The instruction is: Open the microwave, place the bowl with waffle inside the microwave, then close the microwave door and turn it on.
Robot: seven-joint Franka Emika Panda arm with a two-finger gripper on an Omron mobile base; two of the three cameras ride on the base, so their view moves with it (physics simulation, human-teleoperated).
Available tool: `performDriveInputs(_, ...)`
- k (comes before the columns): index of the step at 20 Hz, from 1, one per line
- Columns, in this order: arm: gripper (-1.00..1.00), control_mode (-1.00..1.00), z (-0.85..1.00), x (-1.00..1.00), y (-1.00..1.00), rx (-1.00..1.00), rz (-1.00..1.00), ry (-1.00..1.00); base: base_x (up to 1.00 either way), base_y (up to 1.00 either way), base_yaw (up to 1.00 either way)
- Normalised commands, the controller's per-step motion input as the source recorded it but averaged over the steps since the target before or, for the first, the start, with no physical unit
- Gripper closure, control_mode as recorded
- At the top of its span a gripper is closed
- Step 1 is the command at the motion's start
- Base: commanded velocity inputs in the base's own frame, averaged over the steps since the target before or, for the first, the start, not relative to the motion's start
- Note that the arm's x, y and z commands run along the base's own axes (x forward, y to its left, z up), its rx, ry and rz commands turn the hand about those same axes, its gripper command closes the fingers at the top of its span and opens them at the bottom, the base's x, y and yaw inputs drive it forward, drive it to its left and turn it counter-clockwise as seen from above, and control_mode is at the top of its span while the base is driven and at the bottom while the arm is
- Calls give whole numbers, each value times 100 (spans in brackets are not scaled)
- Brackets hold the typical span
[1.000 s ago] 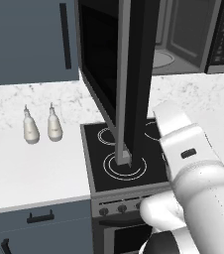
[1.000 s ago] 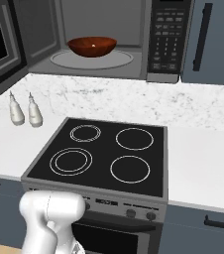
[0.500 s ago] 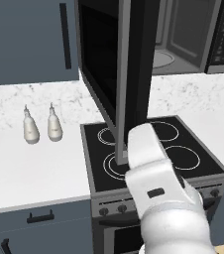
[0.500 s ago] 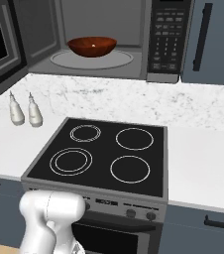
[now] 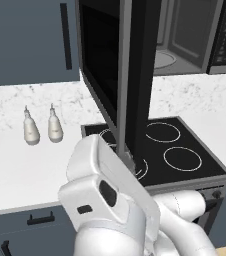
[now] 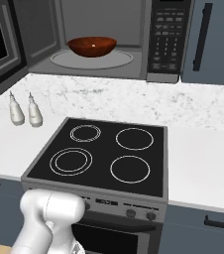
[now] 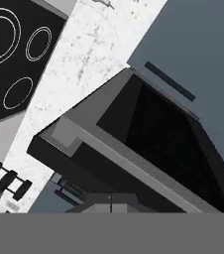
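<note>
The small reddish-brown bowl (image 6: pixel 92 46) already sits inside the black microwave (image 6: pixel 109 39); its wide black glass-windowed door (image 5: pixel 116 75) stands open ahead of the clenched, empty fingers, likely awaiting a push.

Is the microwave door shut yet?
No, the right base view shows the microwave cavity open, with the bowl sitting on the turntable and the door swung out to the left.

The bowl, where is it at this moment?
In the right base view the bowl sits inside the microwave, on its round plate, left of the button panel.
</note>
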Motion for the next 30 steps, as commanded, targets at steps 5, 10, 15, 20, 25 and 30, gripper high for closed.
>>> performDriveInputs(5,100,-100,-7,71,39,-6,-23,6,0,0,0)
performDriveInputs(10,100,-100,0,90,-18,0,-13,8,0,0,0)
performDriveInputs(15,100,-100,7,63,-65,-1,-14,-11,0,0,0)
performDriveInputs(20,100,-100,36,2,-100,0,-4,-35,0,0,0)
performDriveInputs(25,100,-100,34,32,-100,0,0,-33,0,0,0)
performDriveInputs(30,100,-100,16,97,-93,3,3,-20,0,0,0)
